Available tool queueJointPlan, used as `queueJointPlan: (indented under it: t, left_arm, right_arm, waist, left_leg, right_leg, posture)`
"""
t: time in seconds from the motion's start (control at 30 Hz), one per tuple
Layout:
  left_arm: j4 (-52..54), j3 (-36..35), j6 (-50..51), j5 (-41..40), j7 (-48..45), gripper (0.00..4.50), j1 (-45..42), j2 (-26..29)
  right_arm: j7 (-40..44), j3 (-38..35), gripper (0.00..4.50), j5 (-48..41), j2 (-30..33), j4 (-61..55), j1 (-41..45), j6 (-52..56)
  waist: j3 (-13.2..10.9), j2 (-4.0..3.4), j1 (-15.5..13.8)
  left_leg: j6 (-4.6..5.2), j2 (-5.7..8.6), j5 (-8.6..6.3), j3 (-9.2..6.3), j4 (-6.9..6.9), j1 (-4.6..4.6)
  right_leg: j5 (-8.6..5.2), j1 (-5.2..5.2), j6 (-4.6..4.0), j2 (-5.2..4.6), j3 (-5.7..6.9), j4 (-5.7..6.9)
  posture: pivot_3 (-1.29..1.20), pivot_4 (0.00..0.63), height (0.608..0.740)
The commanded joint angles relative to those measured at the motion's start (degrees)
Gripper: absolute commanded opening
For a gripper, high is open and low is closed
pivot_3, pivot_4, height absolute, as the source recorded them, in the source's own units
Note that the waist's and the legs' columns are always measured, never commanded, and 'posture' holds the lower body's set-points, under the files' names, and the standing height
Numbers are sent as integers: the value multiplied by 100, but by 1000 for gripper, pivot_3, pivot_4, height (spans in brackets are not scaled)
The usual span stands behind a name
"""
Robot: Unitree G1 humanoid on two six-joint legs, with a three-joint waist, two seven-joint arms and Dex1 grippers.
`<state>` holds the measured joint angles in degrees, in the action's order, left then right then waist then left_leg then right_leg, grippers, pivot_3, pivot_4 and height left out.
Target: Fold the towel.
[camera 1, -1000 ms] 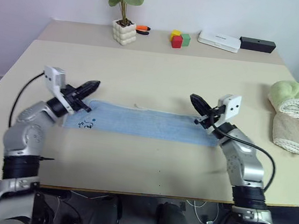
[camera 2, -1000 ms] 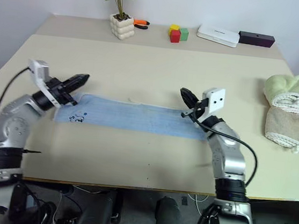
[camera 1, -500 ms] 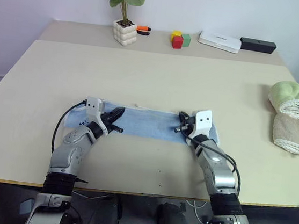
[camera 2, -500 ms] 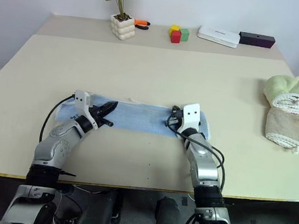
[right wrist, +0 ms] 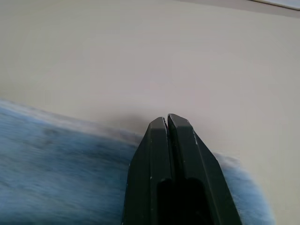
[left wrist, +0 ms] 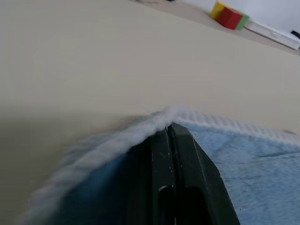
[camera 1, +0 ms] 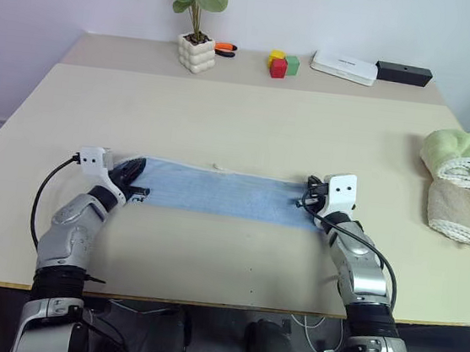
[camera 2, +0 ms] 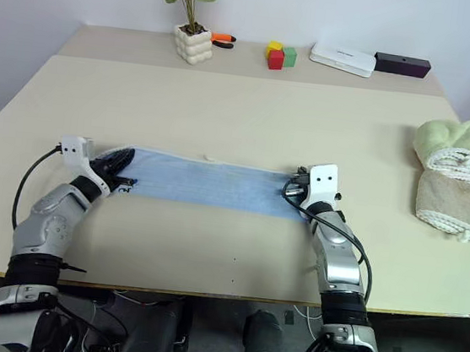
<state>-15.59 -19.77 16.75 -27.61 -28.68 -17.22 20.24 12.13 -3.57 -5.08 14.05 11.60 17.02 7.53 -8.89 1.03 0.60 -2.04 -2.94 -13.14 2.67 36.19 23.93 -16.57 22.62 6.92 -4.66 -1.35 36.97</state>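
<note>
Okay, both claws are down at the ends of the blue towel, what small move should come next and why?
Probably open both claws to take the ends. The left claw and right claw are shut, tips on the two short ends of the light blue terry towel, which lies in a long flat strip on the beige table.

Soft, even light falls on the table (camera 1: 250, 118), with faint shadows beneath the arms and no glare. In both wrist views the nearest part of the towel (left wrist: 262, 168) is blurred.
</note>
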Motion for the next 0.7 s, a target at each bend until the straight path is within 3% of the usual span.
queueJointPlan:
  t: [0.03,0.13,0.3,0.4,0.6,0.7]
  left_arm:
    - [-8,-324,98,-253,52,0,-5,81]
    - [-16,-550,408,-669,-58,0,-72,73]
    - [204,-160,113,-309,-486,0,13,332]
    - [506,-99,256,-511,-838,1322,-33,474]
    - [668,175,402,-557,-1713,4484,-213,972]
    - [795,385,423,-536,-2205,4498,-167,1176]
  right_arm:
    - [-49,-220,44,10,157,168,-5,49]
    - [-6,-250,44,11,231,260,58,37]
    - [575,-387,44,-507,255,16,168,-4]
    - [986,-502,1276,-1003,277,-385,222,307]
    - [1373,-806,4374,-1918,519,-1243,111,1463]
    - [1493,-1087,4448,-2738,593,-1838,-137,2328]
  waist:
    - [0,0,-1]
    - [0,1,0]
    - [0,1,5]
    - [-2,0,6]
    - [-2,0,1]
    - [-2,0,-1]
  left_leg:
    - [0,0,0,0,0,0]
    - [0,0,0,0,0,0]
    - [0,0,0,0,0,1]
    - [0,0,0,1,-2,2]
    - [0,-1,0,1,-3,5]
    - [1,-1,-1,1,-4,9]
  right_leg:
    - [0,0,0,0,0,0]
    - [0,0,0,0,0,0]
    - [0,0,0,0,0,-1]
    - [0,3,0,0,0,-1]
    - [0,6,0,0,0,-1]
    - [0,8,-1,-1,0,-4]
  posture:
    - [0,150,740]
    - [0,150,740]
    - [0,150,740]
    - [0,150,740]
    - [0,150,740]
    - [0,150,740]
